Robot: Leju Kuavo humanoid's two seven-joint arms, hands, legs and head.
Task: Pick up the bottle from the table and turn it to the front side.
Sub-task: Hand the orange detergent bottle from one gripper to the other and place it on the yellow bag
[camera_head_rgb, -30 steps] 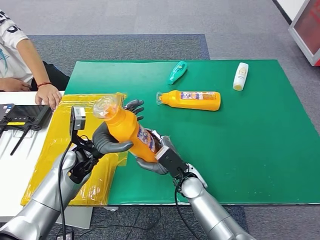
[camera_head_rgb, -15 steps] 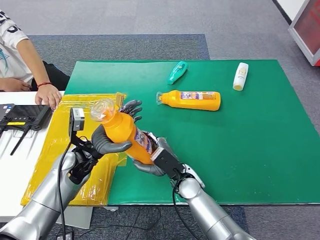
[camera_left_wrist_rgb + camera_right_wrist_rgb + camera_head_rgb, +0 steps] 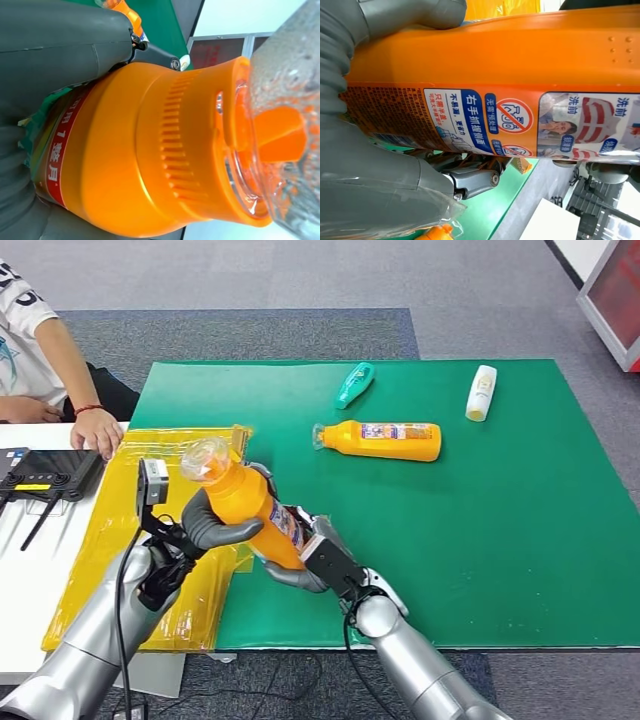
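Your left hand (image 3: 215, 528) and right hand (image 3: 302, 565) both grip the orange bottle (image 3: 253, 505), lifted off the surface; its stiff, glossy plastic looks slippery, so hold the ribbed shoulder.

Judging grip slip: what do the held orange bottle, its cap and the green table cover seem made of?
Orange bottle: glossy opaque plastic, likely, with a printed film label. Clear cap: transparent hard plastic, by its see-through dome. Green mat: matte, felt-like or rubbery sheet; unclear which.
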